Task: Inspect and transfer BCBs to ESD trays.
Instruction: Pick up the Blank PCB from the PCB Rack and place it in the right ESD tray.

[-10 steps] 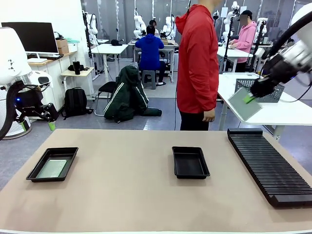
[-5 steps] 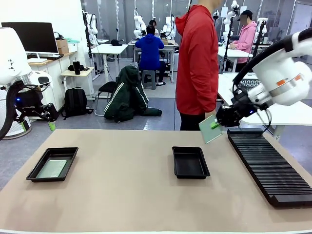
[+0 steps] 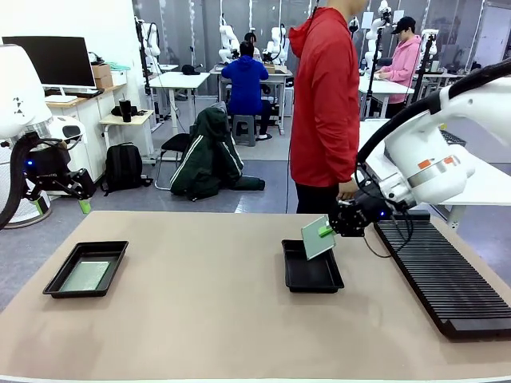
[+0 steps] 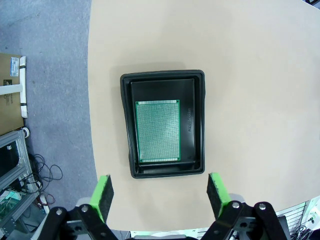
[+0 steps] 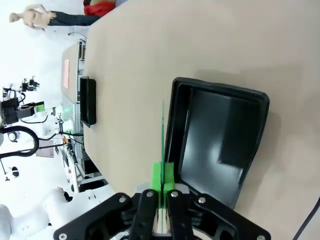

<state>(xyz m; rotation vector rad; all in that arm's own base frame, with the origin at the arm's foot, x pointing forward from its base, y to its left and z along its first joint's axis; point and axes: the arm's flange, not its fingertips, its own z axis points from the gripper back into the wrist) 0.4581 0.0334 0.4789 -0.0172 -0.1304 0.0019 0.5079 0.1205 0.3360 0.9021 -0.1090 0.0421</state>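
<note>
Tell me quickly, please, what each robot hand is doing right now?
Left hand: open, holding nothing, above the left black plastic tray.
Right hand: shut on a thin pale grey-green board, over the middle black tray.

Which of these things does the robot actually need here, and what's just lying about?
Needed:
- held board in right gripper
- middle tray
- left tray with board

Lying about:
- ribbed rack
- jacket on chair
</note>
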